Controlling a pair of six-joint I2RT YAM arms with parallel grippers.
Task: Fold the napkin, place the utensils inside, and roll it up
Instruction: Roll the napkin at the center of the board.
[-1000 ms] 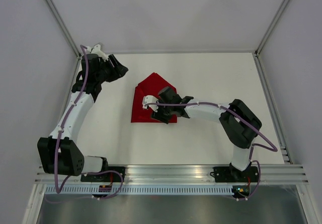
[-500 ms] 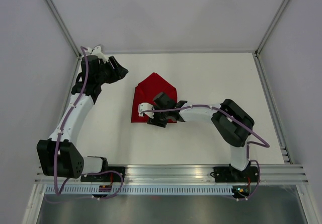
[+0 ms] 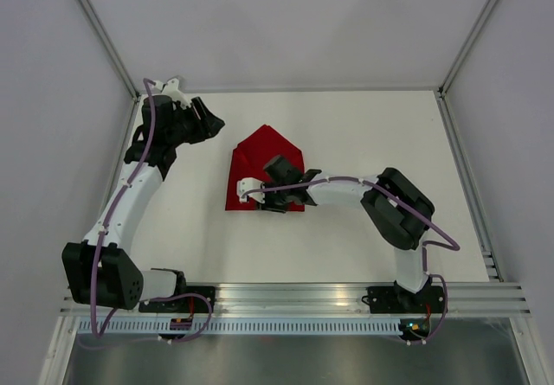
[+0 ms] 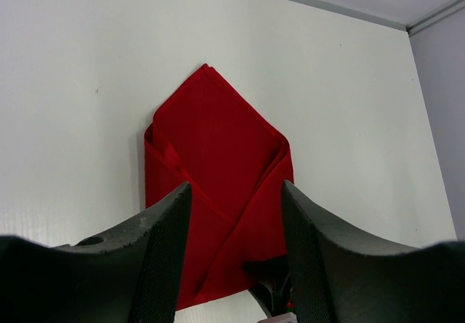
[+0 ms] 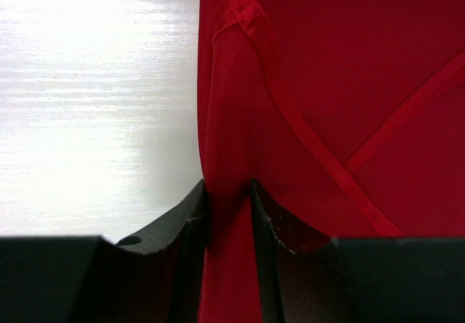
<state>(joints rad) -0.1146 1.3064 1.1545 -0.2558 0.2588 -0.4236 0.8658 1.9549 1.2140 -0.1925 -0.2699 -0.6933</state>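
The white table [image 3: 372, 143] carries the napkin [image 3: 264, 156] near its middle, a little left of centre, folded into a flat pointed shape with its tip toward the far side. The left arm reaches up the far-left edge. Its left gripper [image 3: 215, 125] hangs above the table, well apart from the cloth, jaws partly open and holding nothing. The right arm stretches leftward to the napkin's near edge, where the right gripper [image 5: 229, 192] is closing around a raised ridge of the red fabric, not yet pinched between its fingers [image 5: 185, 221]. The cloth looks thin, light and limp, so it would likely bunch and slide rather than hold a crease. The stitched hem [image 5: 243, 18] at an edge or corner seems the surest place to grip
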